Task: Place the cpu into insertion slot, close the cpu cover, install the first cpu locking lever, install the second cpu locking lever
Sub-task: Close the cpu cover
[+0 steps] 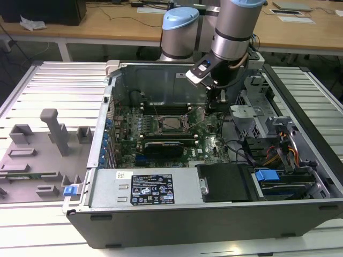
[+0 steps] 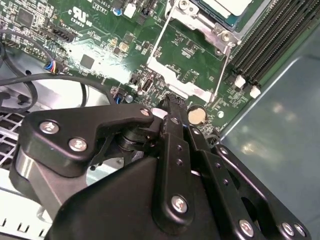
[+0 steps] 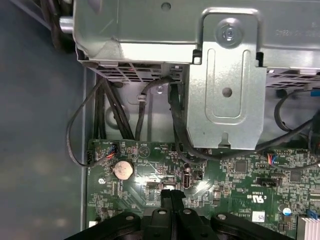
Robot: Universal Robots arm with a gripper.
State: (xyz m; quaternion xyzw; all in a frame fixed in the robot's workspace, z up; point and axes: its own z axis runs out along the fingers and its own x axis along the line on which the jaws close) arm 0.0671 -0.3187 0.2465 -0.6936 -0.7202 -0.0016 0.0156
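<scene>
The fingers [image 3: 164, 197] of the gripper [image 2: 170, 102] are held clenched together, empty, low over the motherboard [image 3: 225, 170], beside the free end of the open cpu cover. The cpu [image 2: 227, 6] is seated in the insertion slot [image 1: 163, 124], and the cpu cover [image 2: 212, 27] is still open. The cover-closing step seems in hand; a precise push on the cover frame is needed.
</scene>
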